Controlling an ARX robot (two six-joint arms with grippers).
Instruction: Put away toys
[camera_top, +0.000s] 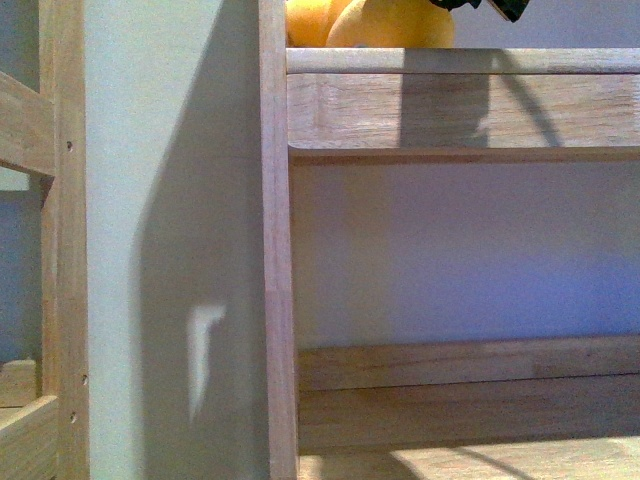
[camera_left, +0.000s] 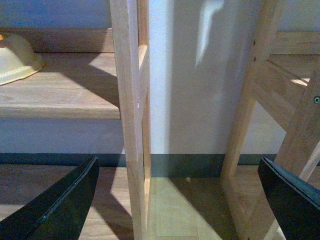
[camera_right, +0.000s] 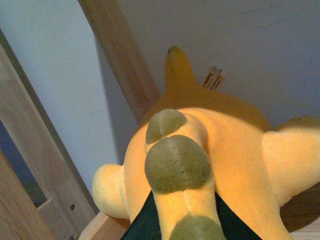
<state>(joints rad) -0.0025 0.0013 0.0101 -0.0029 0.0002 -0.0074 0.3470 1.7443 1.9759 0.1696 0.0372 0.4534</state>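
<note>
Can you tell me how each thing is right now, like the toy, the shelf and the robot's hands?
Plush toy: gripped by the right gripper, held over the upper shelf by the post.
Paper tag: sticking up from the toy.
Right gripper: shut on the plush toy.
Left gripper: open, empty, fingers spread wide.
Upper shelf: the toy sits at its top edge.
Lower shelf: a yellow bowl rests on it.

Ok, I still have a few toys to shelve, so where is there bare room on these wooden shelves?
Bare room: the lower shelf board right of the upright post, under the upper shelf. In the left wrist view, the shelf board is bare between the yellow object and the post. Crowded: the upper shelf's left end, where the plush toy sits.
</note>
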